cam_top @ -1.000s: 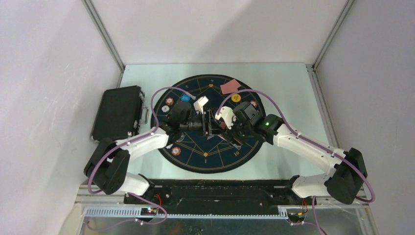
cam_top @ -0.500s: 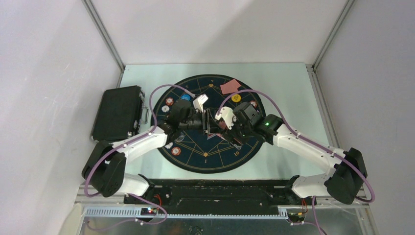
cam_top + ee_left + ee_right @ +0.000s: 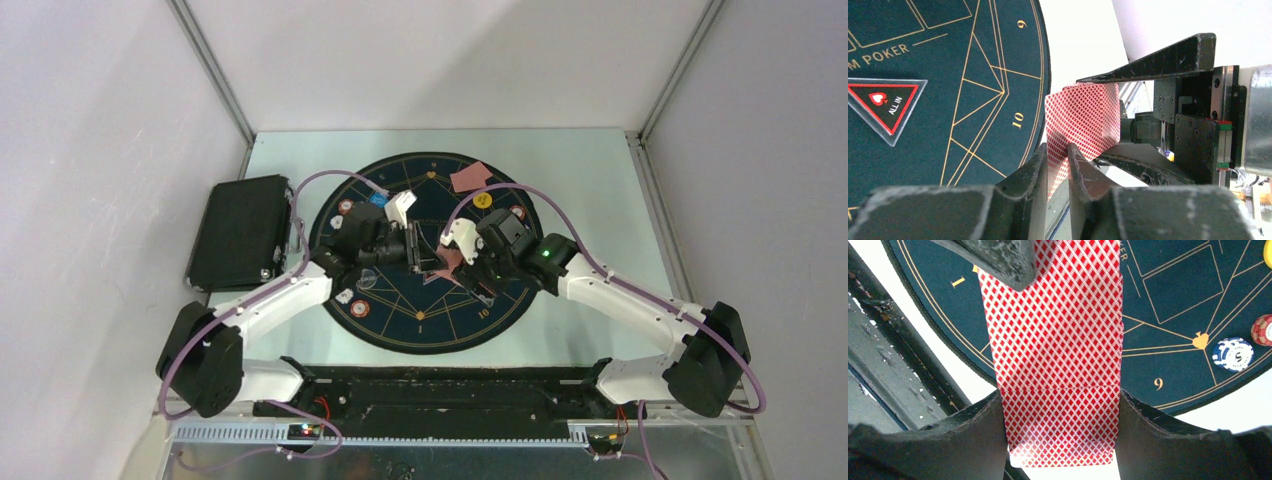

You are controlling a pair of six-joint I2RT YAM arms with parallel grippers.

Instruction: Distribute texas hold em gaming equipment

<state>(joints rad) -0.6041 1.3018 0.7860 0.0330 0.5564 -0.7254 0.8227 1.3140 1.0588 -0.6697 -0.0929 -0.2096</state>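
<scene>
chip: on mat, toward bench near edge
right hand: clamped on deck, held above bench centre
left hand: pinching one card that sticks out of the deck
token: red triangle, flat on mat
yellow chip: far part of mat
pink card: at the mat's far rim
case: black, bench left edge

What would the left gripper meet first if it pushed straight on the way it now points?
The playing cards: the left gripper pinches their edge. Right behind them stands the right gripper, shut on the stack, likely the next contact, though depth is unclear.
</scene>
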